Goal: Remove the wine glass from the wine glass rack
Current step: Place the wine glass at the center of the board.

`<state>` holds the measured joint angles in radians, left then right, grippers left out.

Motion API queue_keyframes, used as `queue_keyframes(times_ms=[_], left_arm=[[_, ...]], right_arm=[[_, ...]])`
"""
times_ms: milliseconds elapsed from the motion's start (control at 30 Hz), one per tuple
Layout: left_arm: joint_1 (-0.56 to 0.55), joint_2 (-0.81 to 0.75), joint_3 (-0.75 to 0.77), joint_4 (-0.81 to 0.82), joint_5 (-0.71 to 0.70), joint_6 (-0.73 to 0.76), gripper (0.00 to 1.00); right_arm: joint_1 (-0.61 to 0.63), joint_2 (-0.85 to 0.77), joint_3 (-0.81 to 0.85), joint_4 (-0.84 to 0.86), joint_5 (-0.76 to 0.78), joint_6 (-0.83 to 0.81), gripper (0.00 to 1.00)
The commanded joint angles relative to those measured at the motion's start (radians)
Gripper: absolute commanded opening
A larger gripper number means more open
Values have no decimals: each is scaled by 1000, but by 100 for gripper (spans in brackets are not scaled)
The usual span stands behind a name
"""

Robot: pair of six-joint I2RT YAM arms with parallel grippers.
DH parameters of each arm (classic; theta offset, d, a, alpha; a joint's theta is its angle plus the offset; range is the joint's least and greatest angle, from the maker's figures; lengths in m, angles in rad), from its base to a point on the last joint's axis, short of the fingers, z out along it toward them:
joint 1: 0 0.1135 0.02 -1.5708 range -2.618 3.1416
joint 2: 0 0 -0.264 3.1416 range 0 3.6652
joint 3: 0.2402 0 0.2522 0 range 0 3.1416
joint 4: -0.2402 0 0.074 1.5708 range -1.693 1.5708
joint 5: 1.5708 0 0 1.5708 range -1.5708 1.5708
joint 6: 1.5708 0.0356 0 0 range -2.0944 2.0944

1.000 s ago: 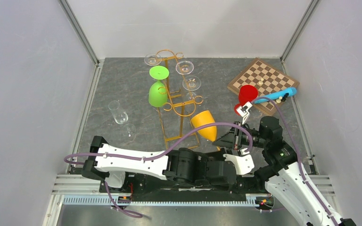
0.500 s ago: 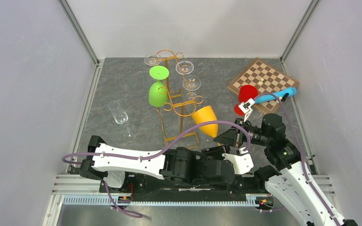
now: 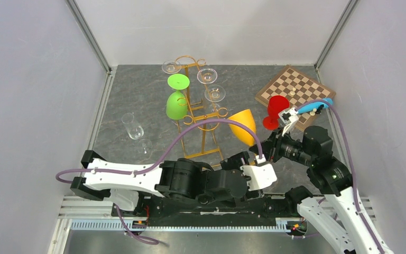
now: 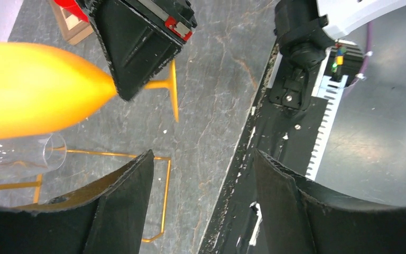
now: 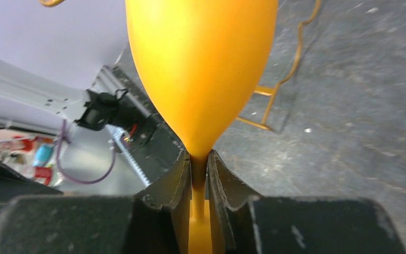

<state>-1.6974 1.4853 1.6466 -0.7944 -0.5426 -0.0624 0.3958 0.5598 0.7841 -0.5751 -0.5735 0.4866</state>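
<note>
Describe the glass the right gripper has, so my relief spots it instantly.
Find the gold wire rack mid-table. Just right of its base, the right gripper pinches a stem. Only that wine glass is orange; nearby are a green glass, a red glass and clear glasses.

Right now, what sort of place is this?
Probably a lab test cell: plain white walls box in a table with bolted-down robot arms and staged props, a glass rack, a chessboard.
</note>
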Motion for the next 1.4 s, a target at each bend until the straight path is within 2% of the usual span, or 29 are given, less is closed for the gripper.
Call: queue_keyframes(times_ms=[0, 233, 467, 667, 833, 1033, 1367], left_arm=[[4, -58, 38, 84, 49, -93, 75], [82, -63, 68, 68, 175, -190, 75], [228, -126, 45, 87, 323, -286, 76], [409, -199, 20, 121, 494, -400, 76], [533, -260, -11, 150, 630, -490, 76], [613, -295, -30, 142, 693, -582, 75], [774, -375, -122, 201, 791, -728, 75]], right_arm=[[3, -23, 102, -120, 195, -178, 0], [3, -59, 143, -162, 388, -271, 0], [2, -81, 171, -125, 483, -378, 0], [3, -100, 169, -43, 516, -512, 0], [5, -92, 162, 3, 448, -637, 0], [12, -106, 132, 132, 291, -750, 0], [56, -88, 149, 212, 83, -896, 0]])
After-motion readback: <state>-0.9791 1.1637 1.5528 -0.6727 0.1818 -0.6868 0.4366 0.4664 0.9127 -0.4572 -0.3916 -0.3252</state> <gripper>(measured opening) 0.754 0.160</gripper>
